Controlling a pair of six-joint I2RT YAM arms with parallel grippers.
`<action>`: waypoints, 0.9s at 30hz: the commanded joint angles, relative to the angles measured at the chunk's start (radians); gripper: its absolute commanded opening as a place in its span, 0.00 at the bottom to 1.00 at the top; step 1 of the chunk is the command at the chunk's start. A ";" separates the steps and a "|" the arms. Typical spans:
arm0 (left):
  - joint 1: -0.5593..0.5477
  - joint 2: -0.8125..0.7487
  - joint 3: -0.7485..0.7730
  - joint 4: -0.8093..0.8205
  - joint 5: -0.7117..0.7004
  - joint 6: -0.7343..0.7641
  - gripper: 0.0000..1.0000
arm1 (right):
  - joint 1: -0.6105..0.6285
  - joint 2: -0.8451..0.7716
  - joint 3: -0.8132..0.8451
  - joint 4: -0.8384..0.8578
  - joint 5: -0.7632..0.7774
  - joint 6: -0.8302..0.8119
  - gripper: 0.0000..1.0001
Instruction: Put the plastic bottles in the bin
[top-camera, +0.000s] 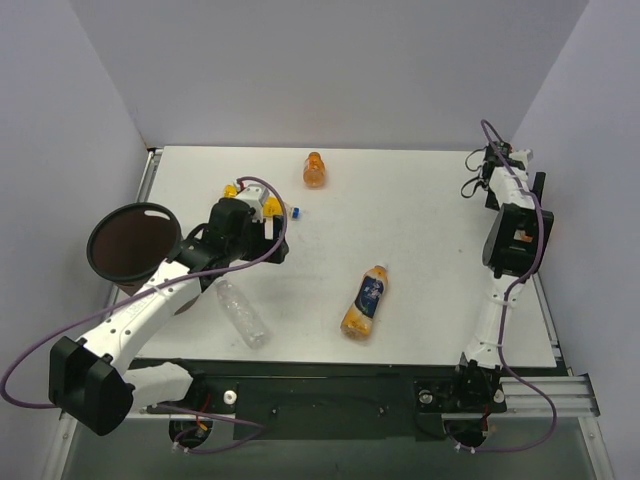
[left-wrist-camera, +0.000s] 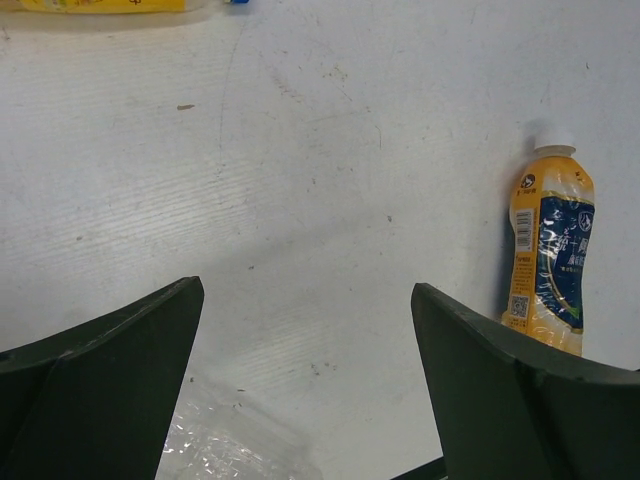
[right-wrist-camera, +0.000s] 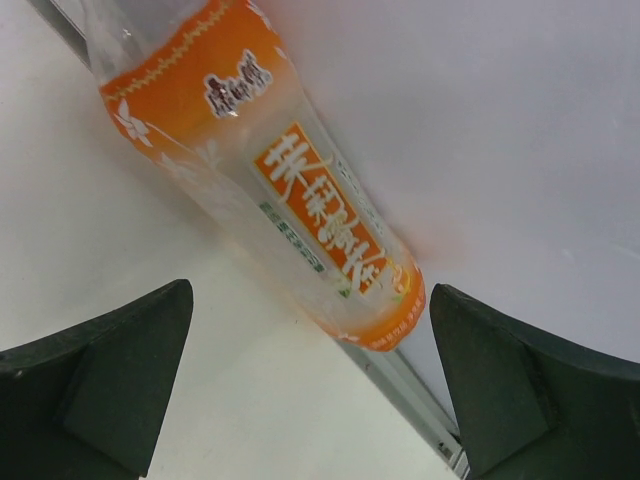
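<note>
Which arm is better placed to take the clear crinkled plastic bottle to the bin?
Left, likely: the open left gripper hovers beside the clear crinkled plastic bottle, with the round dark-brown bin on its side; the right gripper sits far right.

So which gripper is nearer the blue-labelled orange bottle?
Left. The left gripper hovers left of the blue-labelled orange bottle; the right gripper is off in the far right corner.

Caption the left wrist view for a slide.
Open left gripper above the white table; clear bottle at bottom edge, blue-labelled orange bottle lying at right.
</note>
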 joint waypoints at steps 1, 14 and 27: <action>-0.006 -0.004 0.031 0.005 0.001 0.053 0.97 | 0.001 0.070 0.111 -0.082 0.043 -0.132 1.00; -0.006 0.054 0.059 0.031 -0.026 0.074 0.97 | 0.008 0.176 0.195 -0.114 0.080 -0.239 1.00; -0.008 0.108 0.109 -0.001 -0.032 0.056 0.97 | -0.004 0.209 0.247 -0.136 0.089 -0.299 0.98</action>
